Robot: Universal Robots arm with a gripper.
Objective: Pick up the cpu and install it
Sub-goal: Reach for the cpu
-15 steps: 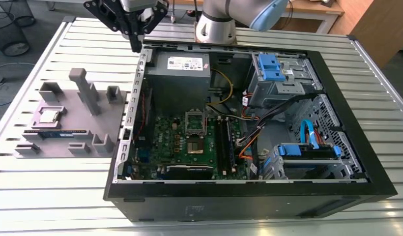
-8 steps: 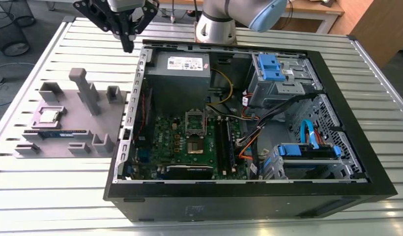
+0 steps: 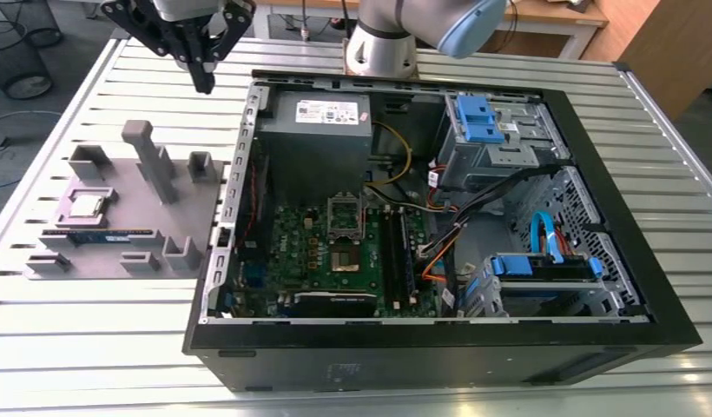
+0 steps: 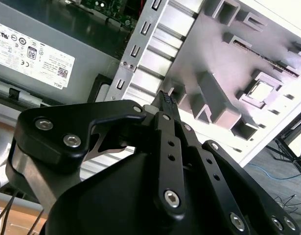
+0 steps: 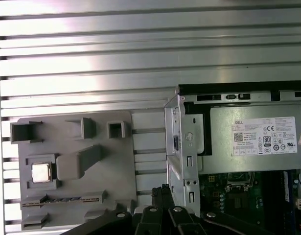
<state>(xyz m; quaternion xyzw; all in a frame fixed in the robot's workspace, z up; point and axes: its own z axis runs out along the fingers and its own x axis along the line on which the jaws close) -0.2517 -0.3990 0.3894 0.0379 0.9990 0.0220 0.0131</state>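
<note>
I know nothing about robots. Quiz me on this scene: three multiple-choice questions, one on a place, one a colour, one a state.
1. Where is the cpu? A in the hand; B on the grey tray; C on the floor.
2. What colour are the drive brackets? A red; B white; C blue.
3. The hand is: A shut and empty; B holding the cpu; C wide open.
B: it lies in a tray pocket. C: both are blue. A: closed tight, nothing in it.
</note>
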